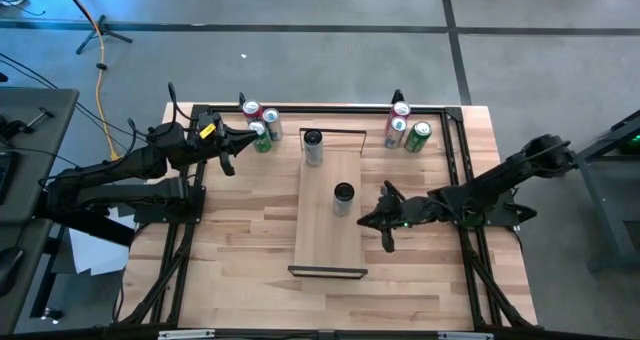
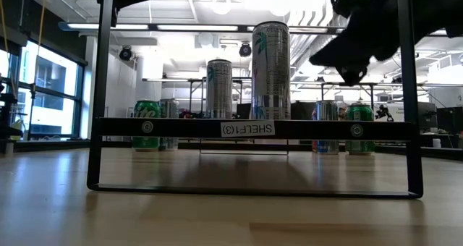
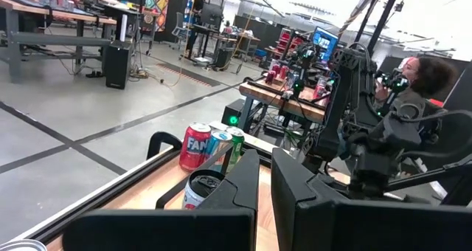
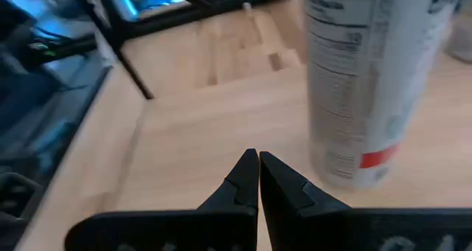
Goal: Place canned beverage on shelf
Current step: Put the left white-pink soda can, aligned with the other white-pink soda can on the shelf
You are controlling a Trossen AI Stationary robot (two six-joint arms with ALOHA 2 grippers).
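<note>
The shelf (image 1: 328, 242), a long pale board with dark end frames, lies down the table's middle. Two tall silver cans stand on it: one (image 1: 343, 198) near its middle, also in the right wrist view (image 4: 369, 81), and one (image 1: 313, 146) toward its far end. My right gripper (image 1: 364, 220) hangs shut at the shelf's right edge, just near-right of the middle can (image 2: 270, 69) and apart from it; its fingers (image 4: 258, 170) hold nothing. My left gripper (image 1: 240, 140) is shut and raised beside the far-left cans (image 1: 262, 128).
Three cans (image 1: 405, 128) stand at the table's far right, and three more at its far left. Bare tabletop (image 1: 240, 240) lies on both sides of the shelf toward the near edge. A person sits (image 3: 424, 77) beyond the table's right side.
</note>
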